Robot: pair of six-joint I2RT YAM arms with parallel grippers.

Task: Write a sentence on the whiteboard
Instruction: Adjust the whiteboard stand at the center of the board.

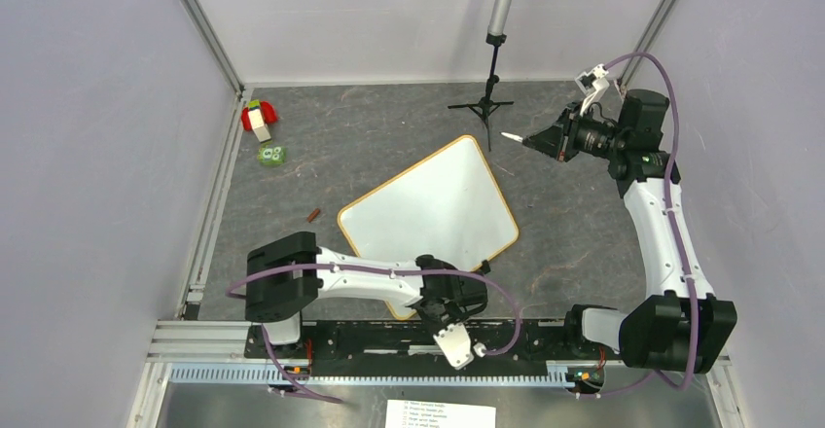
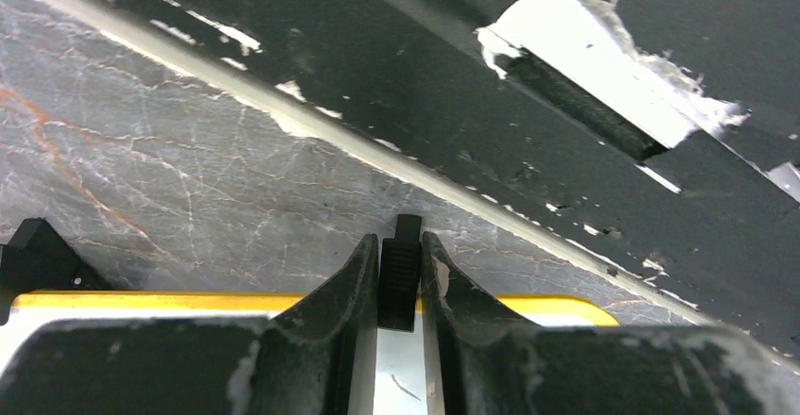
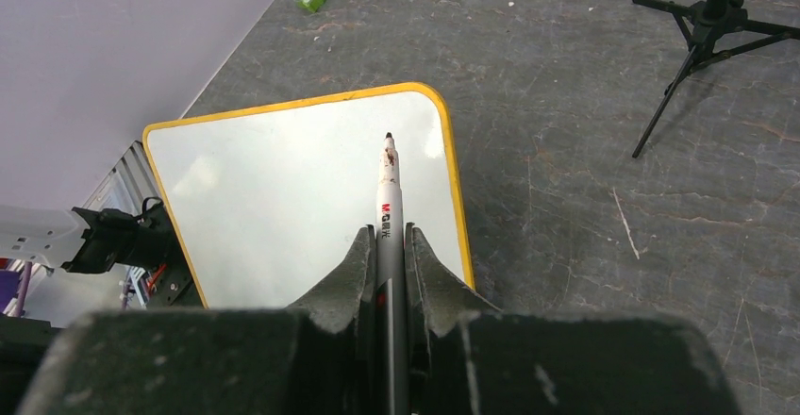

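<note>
The whiteboard point(image 1: 428, 209), white with a yellow rim, lies flat on the dark table, turned like a diamond; no sentence shows on its face. My left gripper point(image 1: 428, 303) is at its near edge, shut on the small black marker cap, held over the yellow rim point(image 2: 141, 300). My right gripper point(image 1: 550, 141) hovers high at the back right, shut on a grey-and-white marker point(image 1: 520, 139) whose uncapped tip points left. In the right wrist view the marker point(image 3: 389, 189) sticks out from the gripper point(image 3: 389, 231) above the whiteboard point(image 3: 283, 189), apart from it.
A black tripod stand point(image 1: 491, 88) rises at the back centre. A red-and-white toy point(image 1: 258, 117) and a green item point(image 1: 271, 155) lie at the back left, and a small brown piece point(image 1: 313, 215) left of the board. A printed sheet point(image 1: 440, 414) lies beyond the near rail point(image 1: 370, 336).
</note>
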